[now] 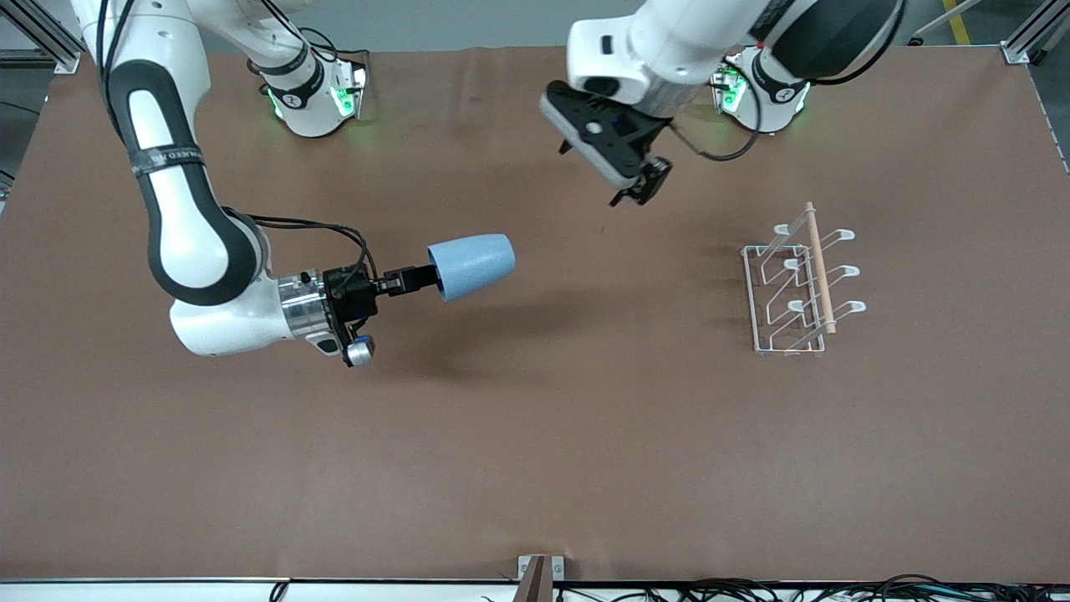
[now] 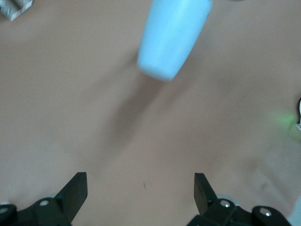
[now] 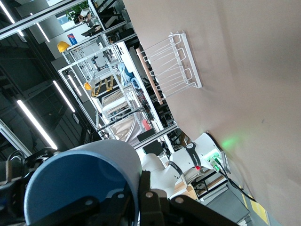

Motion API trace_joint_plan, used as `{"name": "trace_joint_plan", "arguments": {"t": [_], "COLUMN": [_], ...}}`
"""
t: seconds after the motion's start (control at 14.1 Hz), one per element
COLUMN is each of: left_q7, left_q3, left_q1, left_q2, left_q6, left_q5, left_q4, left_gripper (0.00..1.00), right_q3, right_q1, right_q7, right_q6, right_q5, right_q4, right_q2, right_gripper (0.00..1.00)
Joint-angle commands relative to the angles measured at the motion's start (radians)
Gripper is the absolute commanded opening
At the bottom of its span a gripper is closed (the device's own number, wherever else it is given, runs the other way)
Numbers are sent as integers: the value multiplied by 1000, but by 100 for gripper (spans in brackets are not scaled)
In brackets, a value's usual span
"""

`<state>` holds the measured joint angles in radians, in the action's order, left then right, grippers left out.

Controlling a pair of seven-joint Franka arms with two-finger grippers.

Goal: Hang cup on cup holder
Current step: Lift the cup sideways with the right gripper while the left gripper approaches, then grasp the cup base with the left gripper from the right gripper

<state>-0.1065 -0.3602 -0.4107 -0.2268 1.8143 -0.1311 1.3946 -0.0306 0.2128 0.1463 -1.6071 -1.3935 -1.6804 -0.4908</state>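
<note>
You have the cup [image 1: 472,265] pinched at its rim by the right gripper [image 1: 415,278], one finger apparently inside the mouth, the body lying sideways in the air over the bare brown table [image 1: 535,468], base pointing toward the left arm's end. Well apart from it, at that end, stands the cup holder [image 1: 798,288], its white prongs angled upward under the wooden rod [image 1: 819,267]. Carry the cup across level, then tip the mouth down so a prong enters it; approach along the prong's own slant rather than straight down, or the rim may catch the loop. Farther up, the left gripper [image 1: 635,188] moves through the air over the table near its base, fingers [image 2: 75,190] spread wide and holding nothing. How deep the inner finger sits in the cup is hidden, and the grip probably looks firmer than you can confirm.
</note>
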Motion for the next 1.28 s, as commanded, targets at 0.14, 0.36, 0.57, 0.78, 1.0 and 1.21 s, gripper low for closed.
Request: {"name": "trace_joint_plan", "arguments": {"t": [0.14,0.36,0.57,0.78,1.0,1.21], "left_q7": [-50,-82,-130,-202,-205,-205], "left_q3": [1,4,12,12,12,10], "left_q1": [-98,-124,-145,-143,-146,-154], "left_q2": [-140,-184,-216,-252,-285,-299], "left_q6": [187,250,252,322,367,379], "left_q5": [93,142,174,174,174,174], "left_q4": [-86,-98,-127,-128,-128,-125], "left_gripper": [100,100,100,100,100,100], "right_q3": [1,1,3,3,3,3], "right_q1": [3,-4,-4,-6,-6,-7], "right_q7": [-4,1,3,3,3,3], "right_q6": [29,67,69,70,70,72], "right_q5": [-29,-29,-29,-29,-29,-27], "right_q4": [7,16,14,14,14,14], "right_q2": [-11,-37,-37,-38,-38,-38], "right_gripper": [2,2,4,4,5,5]}}
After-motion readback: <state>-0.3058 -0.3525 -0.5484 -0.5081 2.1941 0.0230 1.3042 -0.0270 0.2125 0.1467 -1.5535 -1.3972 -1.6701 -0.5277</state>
